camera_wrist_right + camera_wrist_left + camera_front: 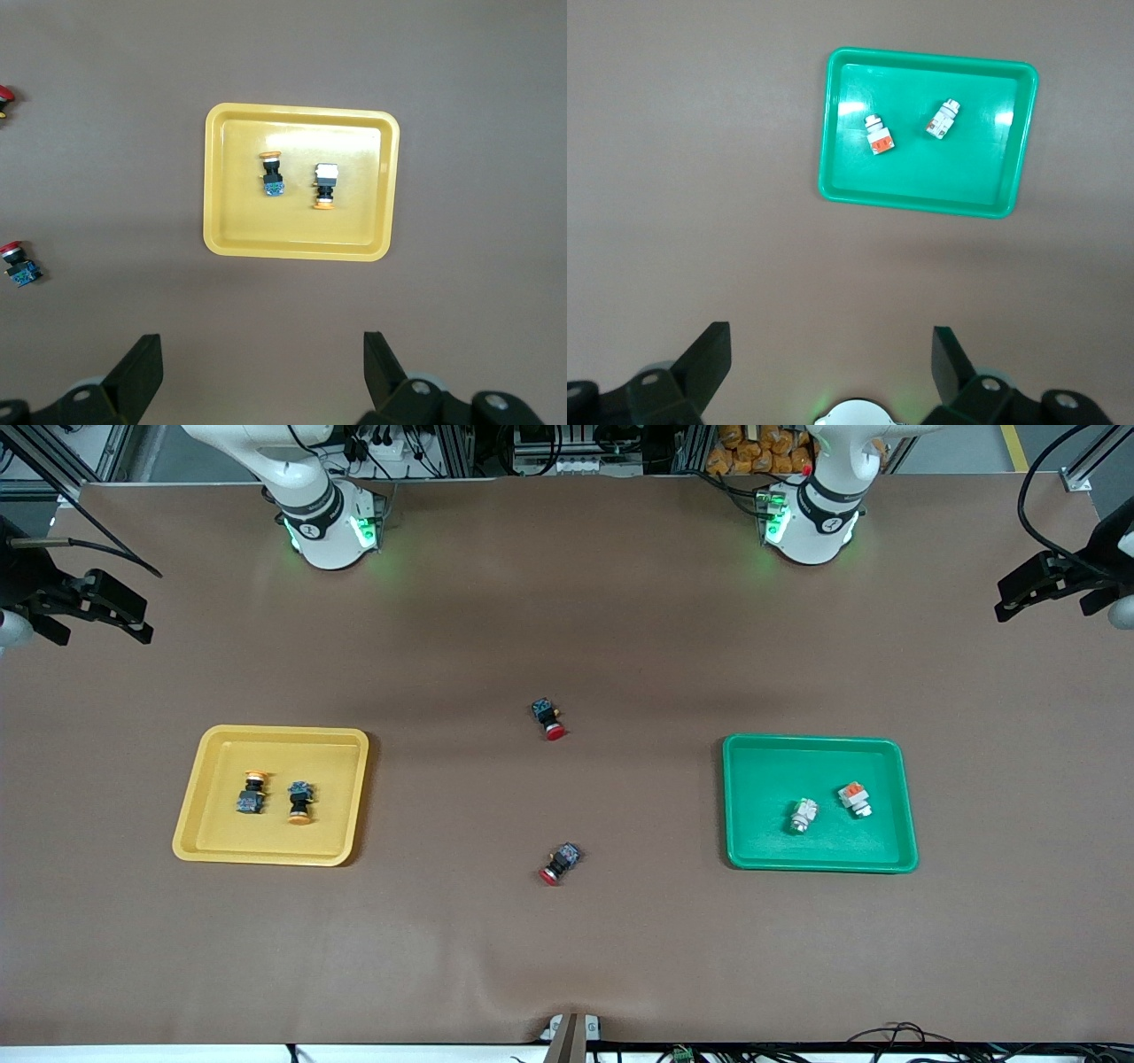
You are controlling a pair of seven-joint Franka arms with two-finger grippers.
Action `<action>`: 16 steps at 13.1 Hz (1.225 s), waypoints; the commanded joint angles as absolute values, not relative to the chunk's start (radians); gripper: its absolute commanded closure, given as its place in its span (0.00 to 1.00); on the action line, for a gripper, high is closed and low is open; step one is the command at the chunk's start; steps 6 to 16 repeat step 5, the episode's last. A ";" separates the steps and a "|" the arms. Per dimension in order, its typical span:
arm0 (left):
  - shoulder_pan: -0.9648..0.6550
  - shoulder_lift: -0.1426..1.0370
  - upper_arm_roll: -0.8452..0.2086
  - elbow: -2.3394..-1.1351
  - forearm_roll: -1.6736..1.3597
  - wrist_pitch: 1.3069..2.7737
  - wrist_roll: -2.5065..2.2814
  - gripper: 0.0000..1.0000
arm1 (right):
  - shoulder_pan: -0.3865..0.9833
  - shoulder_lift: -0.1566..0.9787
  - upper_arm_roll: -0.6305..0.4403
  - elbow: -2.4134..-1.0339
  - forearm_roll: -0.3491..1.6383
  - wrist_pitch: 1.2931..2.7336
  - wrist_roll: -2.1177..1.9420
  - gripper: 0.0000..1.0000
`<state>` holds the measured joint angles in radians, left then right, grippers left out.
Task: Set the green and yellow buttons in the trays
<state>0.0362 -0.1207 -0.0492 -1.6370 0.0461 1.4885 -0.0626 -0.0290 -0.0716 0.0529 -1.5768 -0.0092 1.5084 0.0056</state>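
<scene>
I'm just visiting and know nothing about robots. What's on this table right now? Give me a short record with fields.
yellow tray: toward the right arm's end; holds two black switches with orange-yellow caps
green tray: toward the left arm's end; holds two pale grey switches
red-capped switches: two on the bare table between the trays
left gripper: open, empty, up above the table
right gripper: open, empty, up above the table
</scene>
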 commanded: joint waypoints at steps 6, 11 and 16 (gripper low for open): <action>0.023 -0.137 -0.037 -1.634 0.044 1.477 -0.060 0.00 | -0.032 -0.078 0.054 -1.577 -0.018 1.506 -0.005 0.00; 0.023 -0.137 -0.037 -1.634 0.044 1.477 -0.060 0.00 | -0.032 -0.078 0.054 -1.577 -0.018 1.506 -0.005 0.00; 0.023 -0.137 -0.037 -1.634 0.044 1.477 -0.060 0.00 | -0.032 -0.078 0.054 -1.577 -0.018 1.506 -0.005 0.00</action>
